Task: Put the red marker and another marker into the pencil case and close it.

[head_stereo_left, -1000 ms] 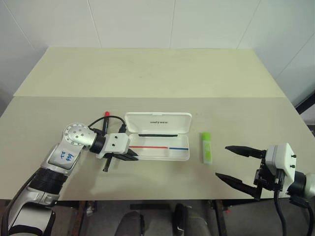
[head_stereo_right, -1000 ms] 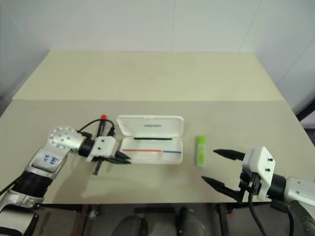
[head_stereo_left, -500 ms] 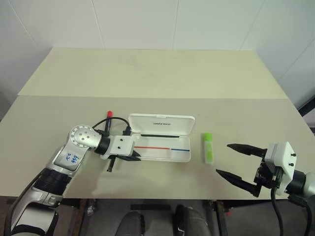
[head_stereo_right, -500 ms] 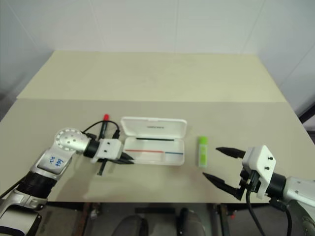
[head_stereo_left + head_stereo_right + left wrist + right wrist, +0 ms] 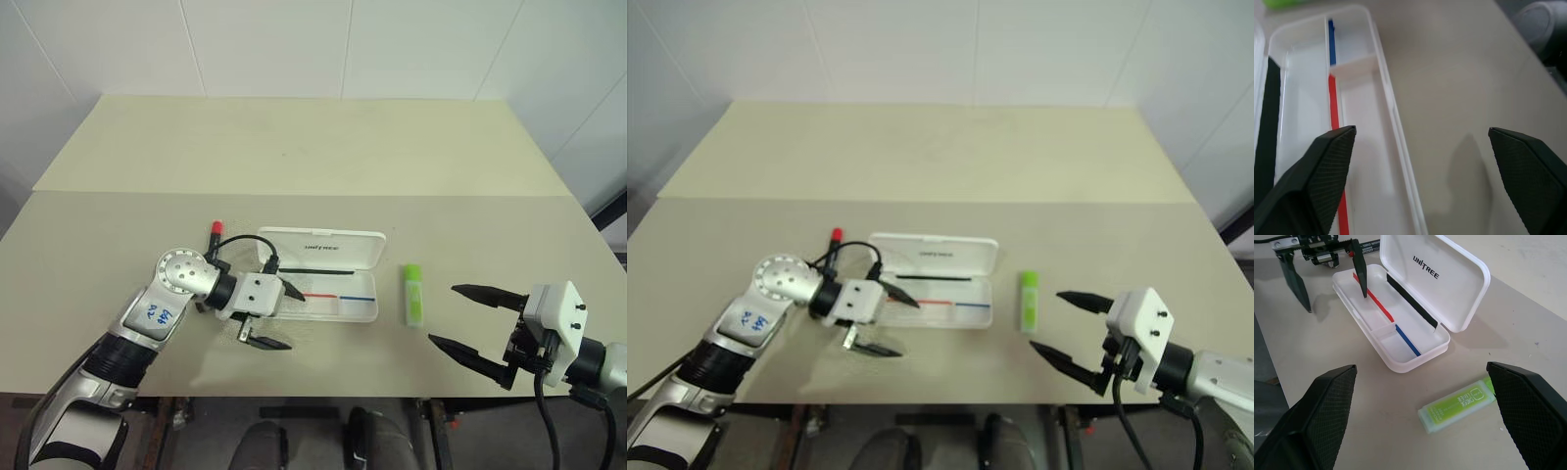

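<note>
Neither marker was in the pencil case (image 5: 333,316) yet. It lay open on the tabletop (image 5: 294,157), lid tipped back, and its tray held nothing but a black strip along the hinge side and the printed red-and-blue stripe.

The left gripper (image 5: 296,321) hung at the case's left end with its jaws wide and empty, one finger over the tray and the other outside the near wall. The red marker (image 5: 215,227) showed its red cap behind that arm; the barrel was mostly hidden, so it probably lay on the tabletop just left of the case.

The green marker (image 5: 413,294) lay just right of the case, untouched, near the right gripper (image 5: 443,313), whose jaws were also wide and empty. Both placements and the closing remained.

The lid read "UNITREE" (image 5: 1425,260); the green marker's print looked like "OFFICE LIKE".
</note>
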Tool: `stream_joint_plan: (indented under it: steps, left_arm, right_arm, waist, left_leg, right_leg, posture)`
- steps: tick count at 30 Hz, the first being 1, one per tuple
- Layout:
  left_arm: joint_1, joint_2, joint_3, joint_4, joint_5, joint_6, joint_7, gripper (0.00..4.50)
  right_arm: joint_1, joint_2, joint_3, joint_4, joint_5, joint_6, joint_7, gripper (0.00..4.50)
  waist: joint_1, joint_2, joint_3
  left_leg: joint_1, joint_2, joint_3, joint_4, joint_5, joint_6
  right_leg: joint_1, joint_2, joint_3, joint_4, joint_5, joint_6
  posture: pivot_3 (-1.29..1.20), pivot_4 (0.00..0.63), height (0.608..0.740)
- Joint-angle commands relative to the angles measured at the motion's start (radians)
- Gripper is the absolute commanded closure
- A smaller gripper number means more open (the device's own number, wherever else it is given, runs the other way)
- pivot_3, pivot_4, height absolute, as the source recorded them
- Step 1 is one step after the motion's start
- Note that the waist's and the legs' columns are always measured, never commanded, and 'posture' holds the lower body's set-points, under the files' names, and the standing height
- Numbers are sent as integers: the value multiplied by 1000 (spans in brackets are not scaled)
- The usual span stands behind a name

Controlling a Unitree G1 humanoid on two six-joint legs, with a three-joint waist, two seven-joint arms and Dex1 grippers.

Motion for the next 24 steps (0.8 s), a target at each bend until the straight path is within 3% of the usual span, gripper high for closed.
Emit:
stream_joint_plan:
  steps: [1, 12, 24]
  left_arm:
    - [5, 2, 36, -99, -77, 64, 3, 57]
    - [8, 24, 63, -219, -163, 173, 20, 57]
    - [7, -41, 146, -262, -349, 239, 52, 57]
  right_arm:
    - [-1, 5, -18, -17, 7, -18, -1, 0]
    - [-13, -2, -15, -5, 8, -18, 10, 0]
    - [-6, -2, -14, -30, 11, 11, -9, 0]
  waist:
    - [-1, 0, 0]
    - [-8, 0, 0]
    - [-8, 0, 0]
  left_leg:
    - [0, 0, 0, 0, 0, 0]
    - [0, 0, 0, 0, 0, 0]
    - [0, 0, -1, 0, 0, 0]
  right_leg:
    - [0, 0, 0, 0, 0, 0]
    - [0, 0, 0, 0, 0, 0]
    - [0, 0, 0, 0, 0, 0]
  posture:
    - [0, 150, 740]
    - [0, 150, 740]
    - [0, 150, 740]
